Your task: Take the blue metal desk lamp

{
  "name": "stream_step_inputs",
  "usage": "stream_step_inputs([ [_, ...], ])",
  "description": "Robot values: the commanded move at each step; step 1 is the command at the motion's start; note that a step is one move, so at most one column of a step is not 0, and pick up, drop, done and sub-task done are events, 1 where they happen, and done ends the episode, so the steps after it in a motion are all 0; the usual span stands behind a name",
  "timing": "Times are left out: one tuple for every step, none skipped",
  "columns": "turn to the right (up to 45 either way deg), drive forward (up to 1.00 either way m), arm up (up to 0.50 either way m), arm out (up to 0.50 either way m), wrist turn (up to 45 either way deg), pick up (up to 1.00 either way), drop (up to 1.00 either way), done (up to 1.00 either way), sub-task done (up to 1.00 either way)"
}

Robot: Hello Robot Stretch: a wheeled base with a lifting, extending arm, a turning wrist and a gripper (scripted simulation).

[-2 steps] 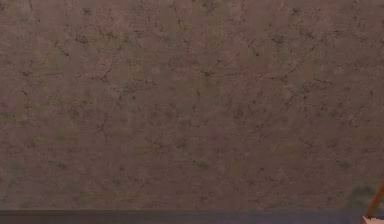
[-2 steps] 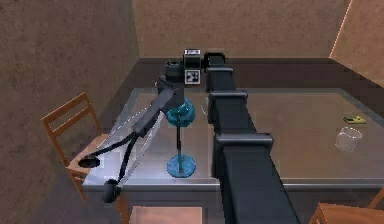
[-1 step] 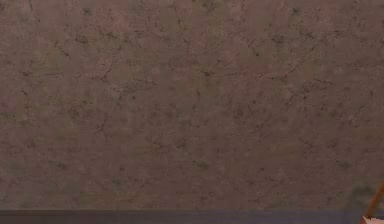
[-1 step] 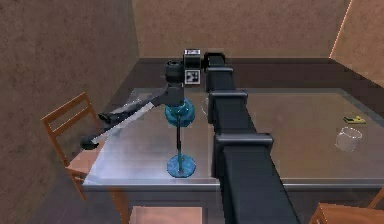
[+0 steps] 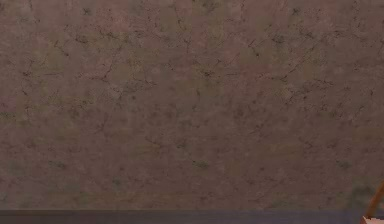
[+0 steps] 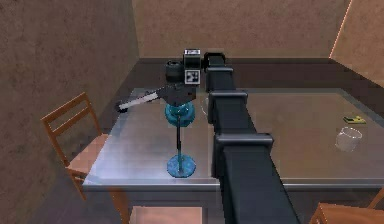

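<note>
We find open table (image 6: 300,115) between the arm (image 6: 240,150) and a glass (image 6: 347,140); a chair (image 6: 72,130) blocks the edge beyond the lamp (image 6: 180,114).

wall (image 5: 190,100): brown, mottled | table (image 6: 300,110): grey, glossy | 1 wooden chair (image 6: 62,110): beside table's edge, arm side view's left

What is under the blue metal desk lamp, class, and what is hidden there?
The blue metal desk lamp stands on a grey rectangular table, near the corner by the brown wooden chair. Its round base covers the tabletop directly beneath, so that patch cannot be seen.
</note>
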Motion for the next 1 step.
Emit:
stream_step_inputs([
  [0.0, 0.0, 0.0, 0.0, 36.0, 0.0, 0.0, 0.0, 0.0],
])
